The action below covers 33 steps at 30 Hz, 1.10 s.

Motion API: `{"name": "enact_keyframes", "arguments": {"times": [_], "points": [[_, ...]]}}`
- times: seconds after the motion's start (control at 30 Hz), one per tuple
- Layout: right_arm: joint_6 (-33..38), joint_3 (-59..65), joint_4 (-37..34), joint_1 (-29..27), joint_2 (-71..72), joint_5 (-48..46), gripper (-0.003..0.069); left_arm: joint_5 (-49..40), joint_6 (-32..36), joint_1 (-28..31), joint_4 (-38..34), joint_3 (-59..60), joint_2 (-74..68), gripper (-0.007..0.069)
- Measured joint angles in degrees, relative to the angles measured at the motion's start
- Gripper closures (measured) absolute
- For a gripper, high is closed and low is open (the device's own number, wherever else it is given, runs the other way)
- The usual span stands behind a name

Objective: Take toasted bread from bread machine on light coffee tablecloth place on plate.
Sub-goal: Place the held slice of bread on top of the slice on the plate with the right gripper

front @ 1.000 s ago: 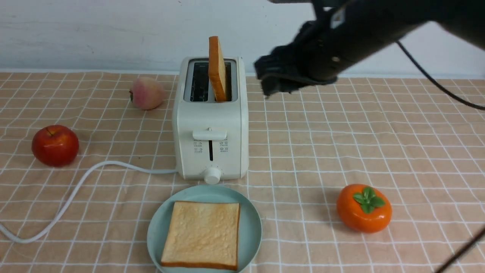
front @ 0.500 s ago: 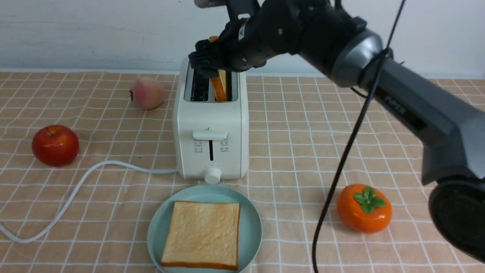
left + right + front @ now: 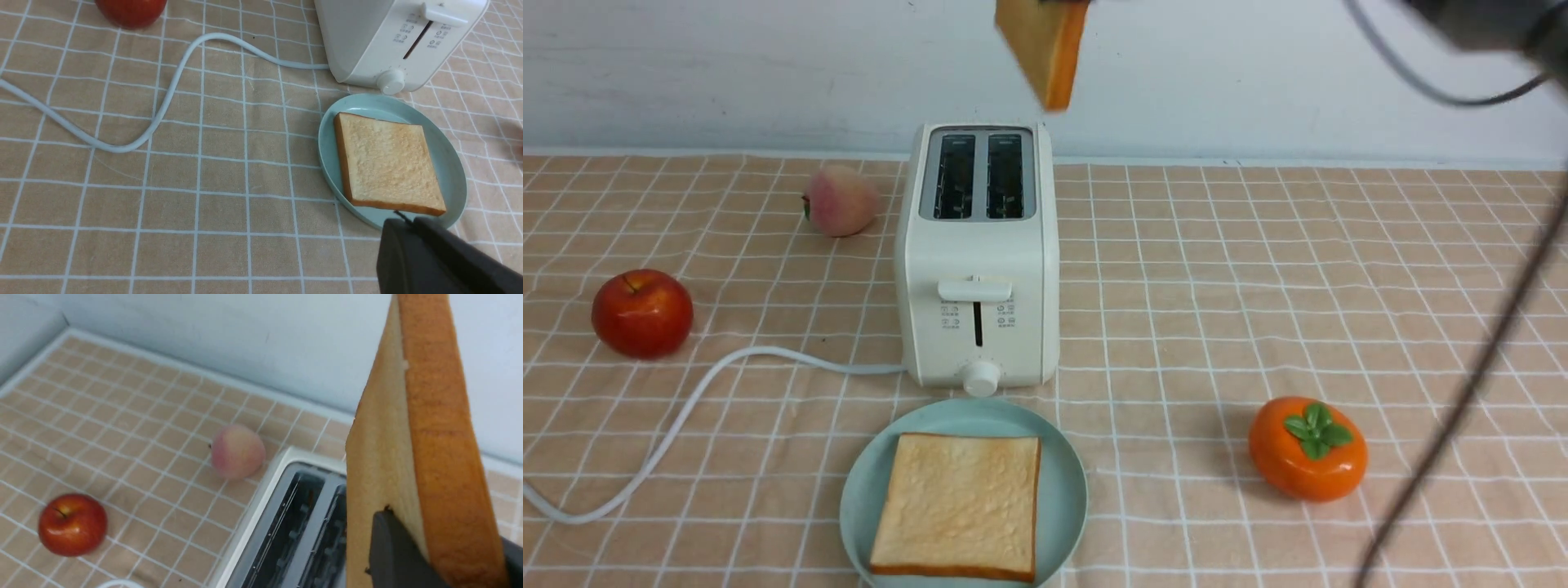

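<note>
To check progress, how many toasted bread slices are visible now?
2. One toast slice lies flat on the plate; the other slice hangs above the bread machine. None seems hidden.

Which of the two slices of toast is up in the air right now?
The slice held by the right gripper above the bread machine, clear of its slots; the other slice lies flat on the plate.

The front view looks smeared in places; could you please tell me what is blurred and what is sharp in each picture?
Front view: the cable at the right is motion-smeared and the lifted toast soft, while the bread machine is crisp. Left wrist view: sharp and evenly lit, plate included. Right wrist view: the lifted toast, very near, is slightly soft; the apple is clear.
</note>
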<state>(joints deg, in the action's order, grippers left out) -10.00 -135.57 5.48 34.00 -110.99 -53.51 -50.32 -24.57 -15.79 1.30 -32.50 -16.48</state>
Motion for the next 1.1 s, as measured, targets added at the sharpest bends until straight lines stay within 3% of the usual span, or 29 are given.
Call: {"name": "enact_keyframes", "arguments": {"times": [0.2, 0.4, 0.63, 0.77, 0.83, 0.87, 0.97, 1.1], "points": [[2.8, -0.3, 0.2, 0.0, 13.6, -17.6, 0.0532, 0.1, 0.0, 0.0, 1.6, 0.0, 0.0, 0.0638], [6.5, 11.0, -4.9, 0.0, 20.4, -19.1, 0.0532, 1.4, 0.0, 0.0, 3.2, 0.0, 0.1, 0.0638], [12.9, 38.8, -22.1, 0.0, 21.9, -15.4, 0.0532, 1.6, 0.0, 0.0, 4.1, 0.0, 0.1, 0.0638], [22.5, 54.7, -37.7, 0.0, 18.4, 3.3, 0.0532, 1.6, 0.0, 0.0, 4.1, 0.0, 0.1, 0.0638], [25.3, 57.1, -42.8, 0.0, 17.0, 6.7, 0.0532, 1.6, 0.0, 0.0, 4.2, 0.0, 0.1, 0.0638], [29.5, 59.2, -50.7, 0.0, 15.0, 10.9, 0.0532, 1.4, 0.0, 0.0, 4.2, 0.0, 0.1, 0.0638], [37.5, 60.2, -62.2, 0.0, 11.0, 13.3, 0.0532, 1.1, 0.0, 0.0, 4.2, 0.0, 0.1, 0.0638], [45.4, 60.2, -72.5, 0.0, 6.4, 13.8, 0.0532, 0.4, 0.0, 0.0, 4.3, 0.0, 0.1, 0.0638]]}}
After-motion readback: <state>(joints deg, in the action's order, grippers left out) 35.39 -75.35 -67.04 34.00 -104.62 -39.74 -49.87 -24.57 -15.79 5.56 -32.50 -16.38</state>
